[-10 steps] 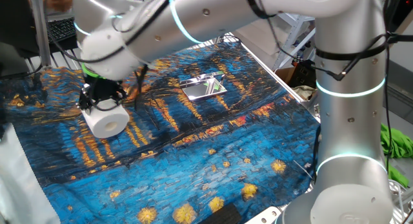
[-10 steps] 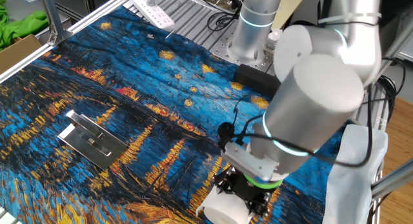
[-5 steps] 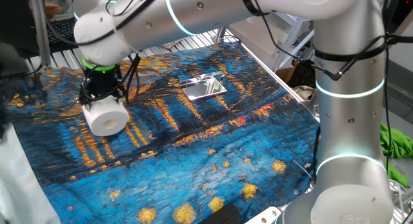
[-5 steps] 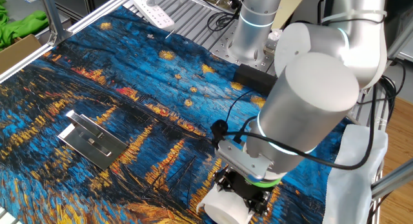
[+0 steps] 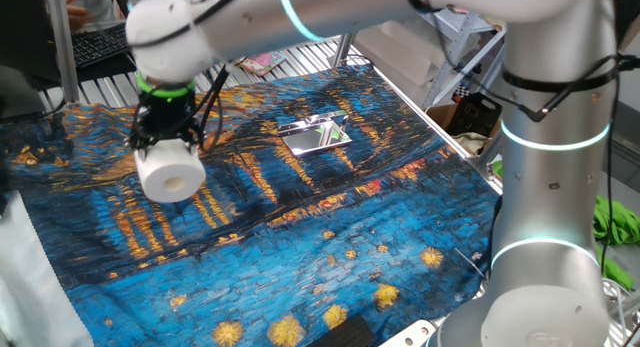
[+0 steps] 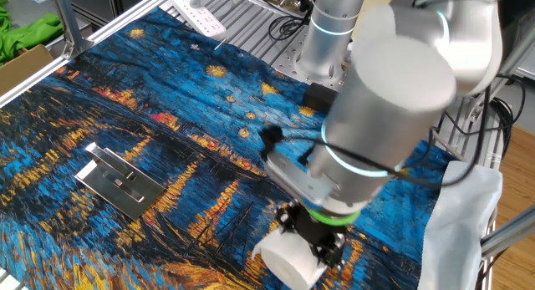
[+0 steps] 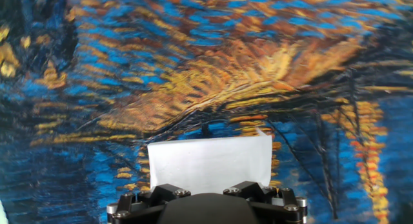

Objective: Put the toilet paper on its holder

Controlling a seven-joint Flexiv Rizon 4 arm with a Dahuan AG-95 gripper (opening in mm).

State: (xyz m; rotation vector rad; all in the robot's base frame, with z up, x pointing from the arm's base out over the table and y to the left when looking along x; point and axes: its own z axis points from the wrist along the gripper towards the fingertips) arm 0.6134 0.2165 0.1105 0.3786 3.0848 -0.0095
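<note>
Hand view: pincer (image 7: pixel 206 185) points down, jaws wide, clamped on roll (image 5: pixel 170 173) on its side, lifted just off the starry cloth (image 5: pixel 330 237) on the tabletop, well apart from chrome holder (image 5: pixel 315 135) lying on the cloth.

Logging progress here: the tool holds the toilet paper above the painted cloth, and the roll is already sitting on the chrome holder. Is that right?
Not quite. The tool does hold the toilet paper above the painted cloth, but the roll is not on the chrome holder. One fixed view shows the holder bare, well apart from the roll.
</note>
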